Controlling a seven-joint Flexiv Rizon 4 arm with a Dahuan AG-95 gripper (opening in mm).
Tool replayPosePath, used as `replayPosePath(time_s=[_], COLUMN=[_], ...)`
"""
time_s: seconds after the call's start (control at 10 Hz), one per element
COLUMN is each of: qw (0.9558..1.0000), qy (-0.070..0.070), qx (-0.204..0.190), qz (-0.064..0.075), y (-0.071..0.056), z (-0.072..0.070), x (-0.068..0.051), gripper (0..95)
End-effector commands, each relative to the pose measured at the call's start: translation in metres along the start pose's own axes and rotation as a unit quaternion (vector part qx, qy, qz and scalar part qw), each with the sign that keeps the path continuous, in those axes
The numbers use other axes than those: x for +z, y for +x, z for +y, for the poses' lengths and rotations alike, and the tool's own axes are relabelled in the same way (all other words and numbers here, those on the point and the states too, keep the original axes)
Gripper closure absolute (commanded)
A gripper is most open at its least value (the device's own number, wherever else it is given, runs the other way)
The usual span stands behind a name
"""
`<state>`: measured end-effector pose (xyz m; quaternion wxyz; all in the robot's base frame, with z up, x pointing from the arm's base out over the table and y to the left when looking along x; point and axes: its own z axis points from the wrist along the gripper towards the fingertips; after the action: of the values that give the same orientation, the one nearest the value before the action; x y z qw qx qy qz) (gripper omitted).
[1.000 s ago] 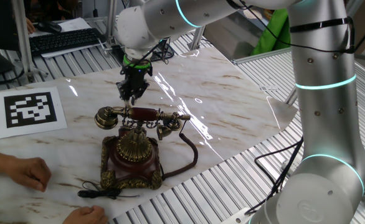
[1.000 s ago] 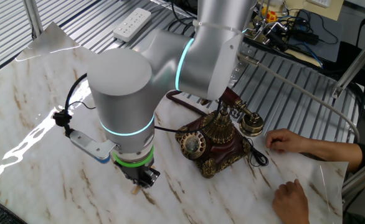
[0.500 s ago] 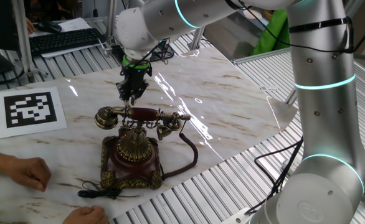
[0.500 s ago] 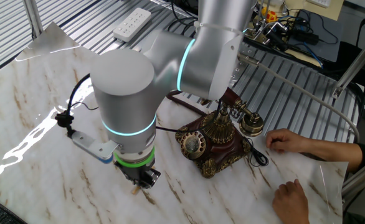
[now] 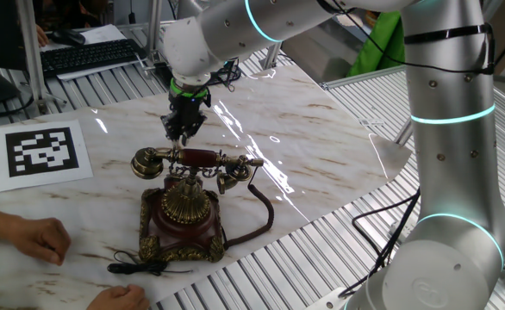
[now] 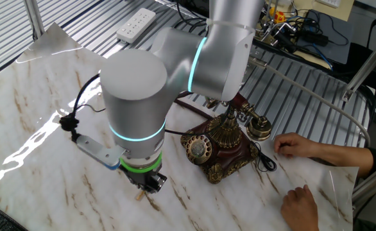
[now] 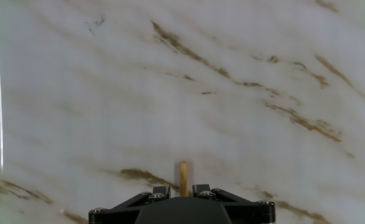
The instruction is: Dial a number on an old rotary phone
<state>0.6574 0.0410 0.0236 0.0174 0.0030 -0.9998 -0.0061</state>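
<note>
Fingers (image 7: pixel 184 188) clamp a wooden stick (image 7: pixel 184 176) above marble table (image 7: pixel 232 62), beside phone (image 5: pixel 183 202).

Your arm (image 5: pixel 446 112) is built of fat silver-grey cylinders, each joint ringed with a glowing cyan band. At the wrist you'll see a bright green collar (image 6: pixel 140 166) over black hardware, with a grey bracket and thin black cable (image 6: pixel 79 112) alongside (screw heads dot the black gripper (image 7: pixel 182 188) housing, seen close up).
</note>
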Motion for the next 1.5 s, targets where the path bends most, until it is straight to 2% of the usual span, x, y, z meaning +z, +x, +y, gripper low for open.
replayPosePath(time_s=[0.1, 0.4, 0.6, 0.8, 1.2, 1.5], qw=[0.9998, 0.9996, 0.9992, 0.9982, 0.9981, 0.9982], qy=[0.009, 0.013, 0.019, 0.021, 0.019, 0.018], qx=[-0.003, -0.003, -0.002, -0.005, -0.006, -0.006], qz=[0.016, 0.024, 0.035, 0.056, 0.058, 0.056], y=[-0.0001, -0.0001, -0.0001, -0.0001, 0.0, 0.0007], z=[-0.0008, -0.0008, -0.0008, -0.0008, -0.0009, -0.0027], x=[0.0012, 0.0012, 0.0012, 0.0012, 0.0023, 0.0091], gripper=[76.0, 76.0, 76.0, 76.0, 76.0, 76.0])
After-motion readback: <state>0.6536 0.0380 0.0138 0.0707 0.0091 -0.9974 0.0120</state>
